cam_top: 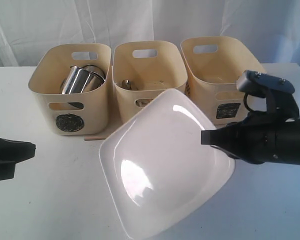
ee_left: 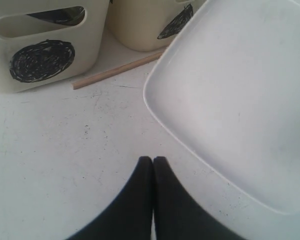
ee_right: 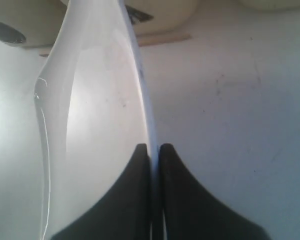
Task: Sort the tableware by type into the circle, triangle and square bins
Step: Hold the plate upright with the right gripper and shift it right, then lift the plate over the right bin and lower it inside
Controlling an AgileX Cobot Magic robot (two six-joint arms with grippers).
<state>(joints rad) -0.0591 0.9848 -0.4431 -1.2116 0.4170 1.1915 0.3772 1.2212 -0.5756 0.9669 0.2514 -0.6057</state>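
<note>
The large white square plate [cam_top: 165, 160] hangs tilted above the table in front of the bins, my right gripper [cam_top: 206, 137] shut on its right rim; the wrist view shows the rim [ee_right: 152, 125] pinched between the fingers. My left gripper [cam_top: 32, 147] is shut and empty, low at the left, short of the plate [ee_left: 240, 95]. The circle bin [cam_top: 70, 87] holds two steel mugs [cam_top: 80, 79]. The middle bin [cam_top: 147, 70] holds cutlery [cam_top: 127, 83], its mark hidden by the plate. The right bin [cam_top: 217, 67] shows a dark mark. A chopstick [ee_left: 117, 70] lies before the bins.
A white curtain hangs behind the table. The three bins stand in a row at the back. The right arm's black body [cam_top: 270, 140] fills the right side of the exterior view.
</note>
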